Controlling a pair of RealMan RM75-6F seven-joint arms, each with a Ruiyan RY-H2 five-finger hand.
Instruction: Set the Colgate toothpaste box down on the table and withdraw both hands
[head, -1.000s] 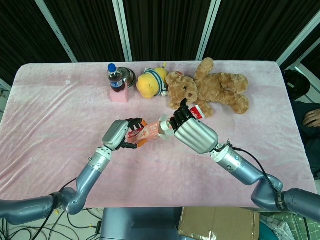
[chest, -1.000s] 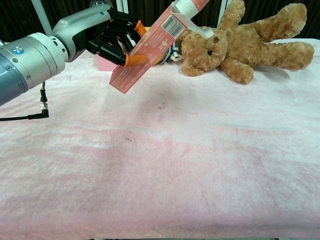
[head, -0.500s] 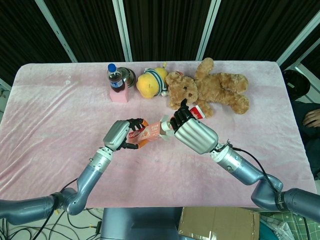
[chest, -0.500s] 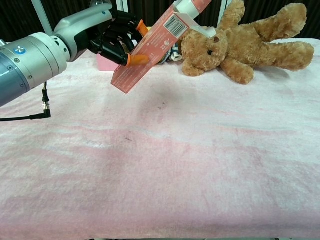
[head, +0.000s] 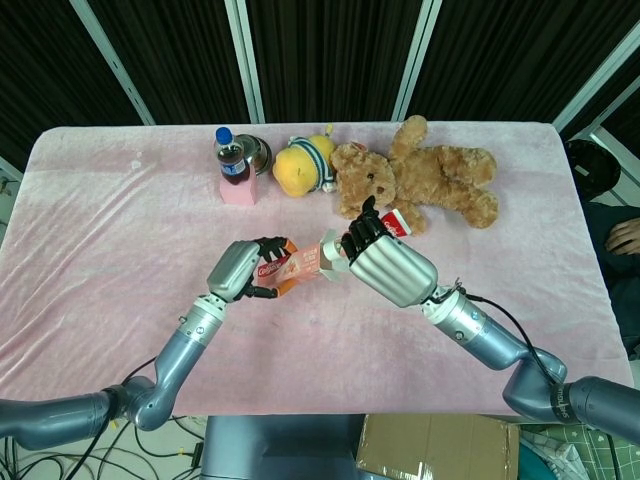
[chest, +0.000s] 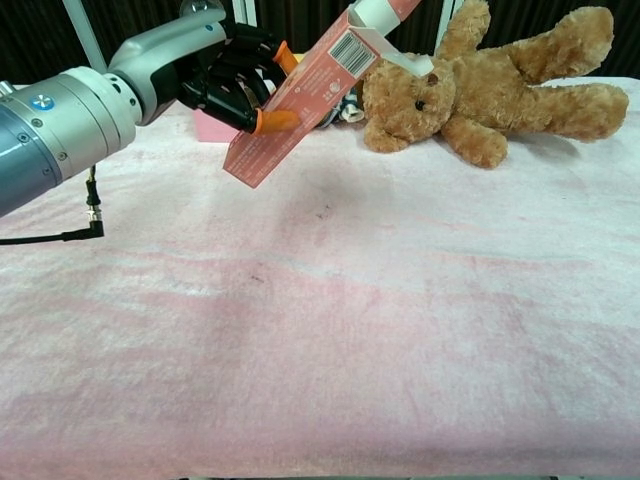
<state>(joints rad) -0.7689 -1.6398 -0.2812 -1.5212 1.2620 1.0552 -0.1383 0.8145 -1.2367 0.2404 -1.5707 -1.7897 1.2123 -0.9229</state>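
Observation:
The Colgate toothpaste box (head: 300, 263), salmon-pink with a red end, hangs tilted above the pink tablecloth (head: 120, 220) near the table's middle. My left hand (head: 238, 268) grips its lower left end, fingers wrapped round it. My right hand (head: 385, 262) holds a separate toothpaste tube, its white cap at the box's open end. In the chest view the box (chest: 300, 95) slants up to the right with a barcode and an open end flap. There my left hand (chest: 215, 70) holds it well off the cloth, and the right hand is out of frame.
A brown teddy bear (head: 420, 180) lies at the back right, close behind the right hand. A yellow plush toy (head: 303, 165), a cola bottle (head: 230, 157) on a small pink box (head: 238, 192) and a metal bowl (head: 260, 150) stand along the back.
Almost nothing: in the chest view the left hand and the box have crept slightly to the right. Both hands keep the same hold.

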